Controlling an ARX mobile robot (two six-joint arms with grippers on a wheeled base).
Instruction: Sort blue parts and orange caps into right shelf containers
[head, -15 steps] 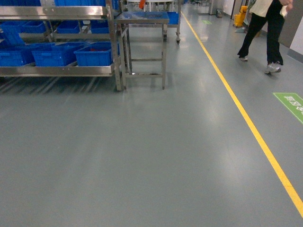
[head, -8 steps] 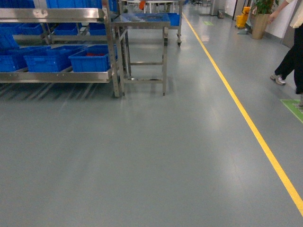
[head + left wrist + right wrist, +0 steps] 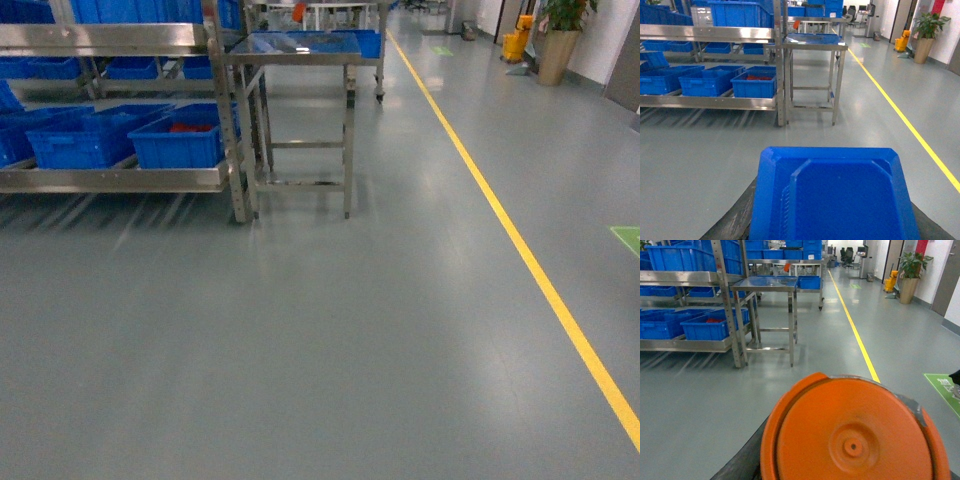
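In the left wrist view a blue part (image 3: 835, 195), a flat tray-like piece with cut corners, fills the foreground, and my left gripper (image 3: 832, 235) is shut on it, with dark fingers (image 3: 732, 220) showing at its sides. The right wrist view shows my right gripper (image 3: 850, 475) shut on an orange cap (image 3: 850, 435), whose round face is turned to the camera. Blue crates (image 3: 175, 142) stand on the low steel shelf at the far left, and the nearest one (image 3: 754, 84) holds something red-orange. Neither gripper appears in the head view.
A steel rack (image 3: 110, 40) with more blue crates stands at the left. Beside it is a tall steel table (image 3: 300, 50) carrying a blue tray. A yellow floor line (image 3: 520, 250) runs along the right, with a green mark (image 3: 628, 240) and a potted plant (image 3: 558, 45) beyond.
The head view has drawn closer, so the rack and table sit lower and further left. The person walking at the right has left the view.
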